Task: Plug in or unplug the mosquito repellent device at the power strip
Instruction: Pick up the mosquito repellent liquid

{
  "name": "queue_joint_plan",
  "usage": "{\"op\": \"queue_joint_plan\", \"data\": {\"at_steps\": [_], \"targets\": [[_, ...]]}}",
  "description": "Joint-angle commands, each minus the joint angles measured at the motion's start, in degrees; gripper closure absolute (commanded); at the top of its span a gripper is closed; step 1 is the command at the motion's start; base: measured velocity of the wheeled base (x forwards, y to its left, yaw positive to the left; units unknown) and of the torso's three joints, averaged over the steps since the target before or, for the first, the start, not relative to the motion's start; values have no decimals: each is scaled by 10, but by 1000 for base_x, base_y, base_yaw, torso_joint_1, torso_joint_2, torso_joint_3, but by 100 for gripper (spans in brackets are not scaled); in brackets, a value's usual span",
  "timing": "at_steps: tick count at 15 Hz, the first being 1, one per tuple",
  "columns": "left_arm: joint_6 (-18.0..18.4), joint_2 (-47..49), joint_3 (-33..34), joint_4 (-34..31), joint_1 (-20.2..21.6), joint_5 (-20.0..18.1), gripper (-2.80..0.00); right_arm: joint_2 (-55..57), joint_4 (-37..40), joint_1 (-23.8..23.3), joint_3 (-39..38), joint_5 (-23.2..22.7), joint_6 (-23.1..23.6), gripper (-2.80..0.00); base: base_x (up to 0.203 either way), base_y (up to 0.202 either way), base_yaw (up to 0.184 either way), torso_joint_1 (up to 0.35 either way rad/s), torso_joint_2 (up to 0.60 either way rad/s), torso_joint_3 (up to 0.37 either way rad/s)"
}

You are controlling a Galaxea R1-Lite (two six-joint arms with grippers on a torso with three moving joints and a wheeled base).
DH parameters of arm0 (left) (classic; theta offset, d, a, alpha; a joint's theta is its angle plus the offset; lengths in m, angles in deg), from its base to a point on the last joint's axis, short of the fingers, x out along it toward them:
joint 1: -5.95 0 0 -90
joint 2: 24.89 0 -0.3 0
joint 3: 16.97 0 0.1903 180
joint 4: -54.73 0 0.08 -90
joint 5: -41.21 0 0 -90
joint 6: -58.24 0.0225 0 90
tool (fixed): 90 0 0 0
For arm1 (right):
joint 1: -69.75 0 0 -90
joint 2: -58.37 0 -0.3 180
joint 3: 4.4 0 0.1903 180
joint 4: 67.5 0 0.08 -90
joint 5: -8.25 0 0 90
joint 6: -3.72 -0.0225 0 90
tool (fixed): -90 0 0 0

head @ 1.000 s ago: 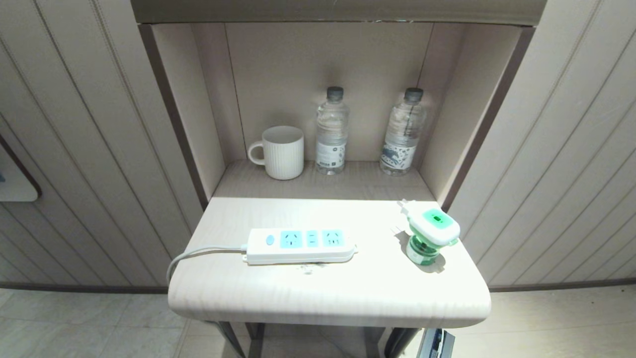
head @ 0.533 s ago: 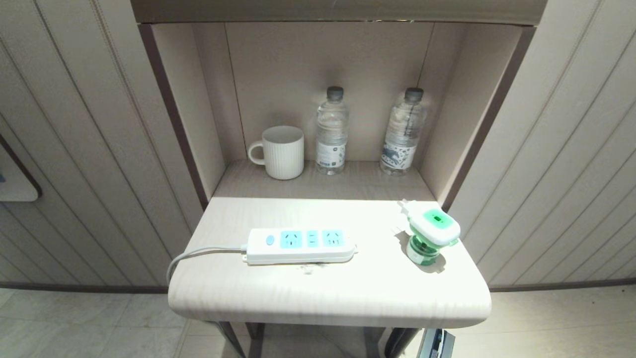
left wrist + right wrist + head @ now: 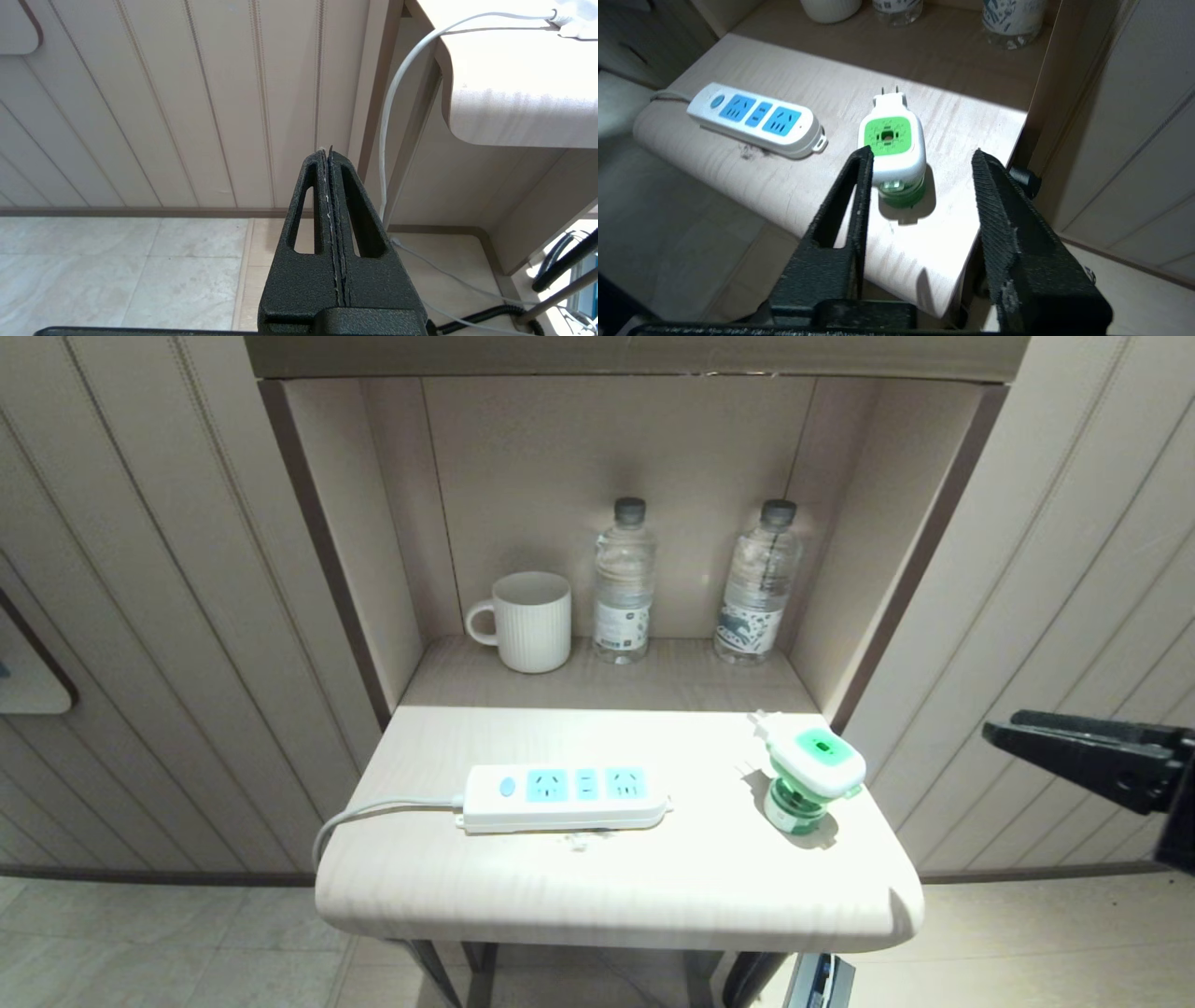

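**Right gripper off the table's right side, repellent still unplugged**

Here's the pale wood table (image 3: 523,887), jutting out from a recessed niche (image 3: 616,476) in the panelled wall. Back in that niche stand a ribbed white mug (image 3: 527,621) and two clear water bottles (image 3: 624,583), one just beside the mug, the other (image 3: 758,583) nearer the right wall.

On the table, the power strip (image 3: 565,796) lies flat toward the left side, light-blue socket faces up, all sockets bare, its cord (image 3: 373,814) trailing off the left edge. Well apart from it, near the right rear corner, stands the mosquito repellent device (image 3: 812,775), white head with green centre tilted over its green bottle, plug prongs pointing back toward the niche.

The right gripper (image 3: 920,156) hangs off the table's right side, beyond the edge, its fingers (image 3: 1074,751) spread and empty, and from the wrist camera the device sits framed between them, untouched. The left gripper (image 3: 328,156) sits low beside the table's left side, facing the wall panels, its fingers pressed together with nothing between them.
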Motion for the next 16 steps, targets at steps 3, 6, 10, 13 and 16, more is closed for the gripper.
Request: {"op": "queue_joint_plan", "data": {"at_steps": [3,6,10,13,16], "targets": [[0,1,-1,0,0,0,0,16,-220,3,-108,30,-14,-280,0,0,0,0,0,0],[-1,1,0,0,0,0,0,18,-269,46,-167,33,16,-280,0,0,0,0,0,0],[2,1,1,0,0,0,0,71,-428,76,-233,79,29,-280,0,0,0,0,0,0],[-1,1,-1,0,0,1,0,81,-491,82,-254,88,27,-280,0,0,0,0,0,0],[-1,1,1,0,0,1,0,97,-494,90,-260,89,28,-280,0,0,0,0,0,0]]}}
